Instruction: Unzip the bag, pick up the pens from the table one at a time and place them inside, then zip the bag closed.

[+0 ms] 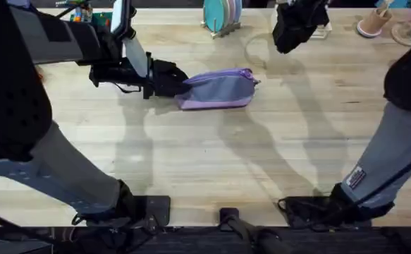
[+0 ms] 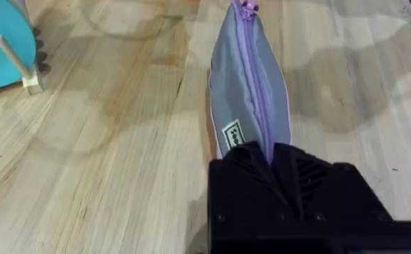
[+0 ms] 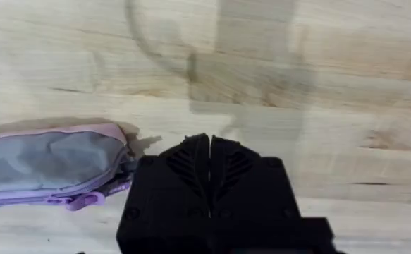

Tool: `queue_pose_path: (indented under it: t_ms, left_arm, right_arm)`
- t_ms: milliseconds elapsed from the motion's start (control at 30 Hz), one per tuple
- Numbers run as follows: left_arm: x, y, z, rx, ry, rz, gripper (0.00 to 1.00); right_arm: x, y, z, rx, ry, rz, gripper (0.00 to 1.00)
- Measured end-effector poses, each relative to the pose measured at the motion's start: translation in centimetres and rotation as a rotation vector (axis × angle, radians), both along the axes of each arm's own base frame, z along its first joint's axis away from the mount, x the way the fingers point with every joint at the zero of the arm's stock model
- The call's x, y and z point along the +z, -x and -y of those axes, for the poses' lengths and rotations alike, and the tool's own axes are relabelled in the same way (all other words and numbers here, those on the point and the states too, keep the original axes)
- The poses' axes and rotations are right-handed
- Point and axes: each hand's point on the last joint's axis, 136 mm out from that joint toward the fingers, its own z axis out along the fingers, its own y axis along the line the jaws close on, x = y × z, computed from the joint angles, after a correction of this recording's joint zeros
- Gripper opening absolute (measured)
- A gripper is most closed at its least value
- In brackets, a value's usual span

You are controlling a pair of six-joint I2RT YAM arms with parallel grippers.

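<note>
The lavender bag (image 1: 218, 89) stands upright in the middle of the table (image 1: 212, 162). Its zipper runs shut along the top to a purple pull tab (image 2: 246, 7) at the right end. My left gripper (image 1: 170, 79) is shut on the bag's left end, and the wrist view has the fabric pinched between the black fingers (image 2: 242, 164). My right gripper (image 1: 284, 44) hangs above the table behind and to the right of the bag, shut and empty (image 3: 210, 138), with the bag's tab end (image 3: 85, 201) below it. The pens are out of view.
A rack of teal plates (image 1: 221, 15) stands at the back centre, also visible in the left wrist view (image 2: 1, 42). Pink objects (image 1: 374, 22) sit at the back right corner. Bare wood stretches in front of the bag.
</note>
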Motion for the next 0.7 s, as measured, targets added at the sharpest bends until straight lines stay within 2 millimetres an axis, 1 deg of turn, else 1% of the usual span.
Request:
queue_pose_path:
  t_ms: [233, 300, 333, 367, 533, 567, 600, 700]
  left_arm:
    - [0.0, 0.0, 0.0, 0.0, 0.0, 0.0, 0.042]
    - [0.0, 0.0, 0.0, 0.0, 0.0, 0.0, 0.042]
    - [0.0, 0.0, 0.0, 0.0, 0.0, 0.0, 0.042]
    - [0.0, 0.0, 0.0, 0.0, 0.0, 0.0, 0.042]
    - [0.0, 0.0, 0.0, 0.0, 0.0, 0.0, 0.042]
    - [0.0, 0.0, 0.0, 0.0, 0.0, 0.0, 0.042]
    - [0.0, 0.0, 0.0, 0.0, 0.0, 0.0, 0.042]
    - [0.0, 0.0, 0.0, 0.0, 0.0, 0.0, 0.042]
  right_arm:
    - [0.0, 0.5, -0.7, 0.021, -0.007, -0.015, 0.032]
    - [-0.1, 0.6, -1.2, 0.032, -0.039, -0.024, 0.032]
    - [-0.1, 0.7, -1.5, 0.038, -0.056, -0.027, 0.052]
    - [-0.1, 0.8, -1.9, 0.048, -0.075, -0.032, 0.15]
    - [0.5, 1.3, -3.8, 0.125, -0.182, -0.041, 0.877]
    - [0.9, 1.3, -4.1, 0.148, -0.201, -0.035, 0.965]
    - [1.3, 1.4, -4.4, 0.163, -0.218, -0.026, 0.986]
    - [3.6, 1.8, -5.1, 0.206, -0.265, 0.024, 0.995]
